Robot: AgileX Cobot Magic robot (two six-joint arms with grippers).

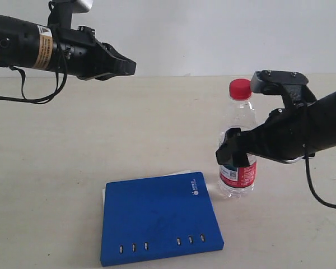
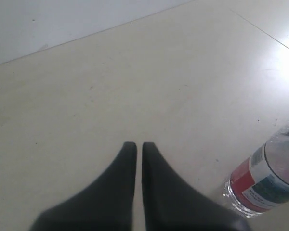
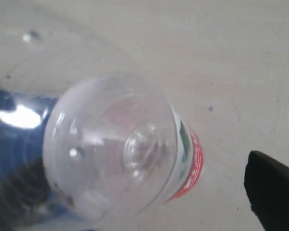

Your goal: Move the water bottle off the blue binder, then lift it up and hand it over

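The water bottle (image 1: 240,178), clear with a red cap (image 1: 240,88), stands upright on the table just right of the blue binder (image 1: 157,218), off its cover. My right gripper (image 1: 235,150) is open around the bottle's middle, over the upper part of the label. In the right wrist view I look down on the bottle (image 3: 115,144), and one dark finger (image 3: 272,192) stands clear of its side. My left gripper (image 1: 129,67) hangs high at the back left, shut and empty, its tips (image 2: 139,144) nearly touching. The bottle's base (image 2: 262,180) shows at the edge of the left wrist view.
The binder lies flat near the front edge of the beige table (image 1: 56,168), with white pages showing at its far side. A pale wall rises behind the table. A black cable (image 1: 39,100) droops from the left arm.
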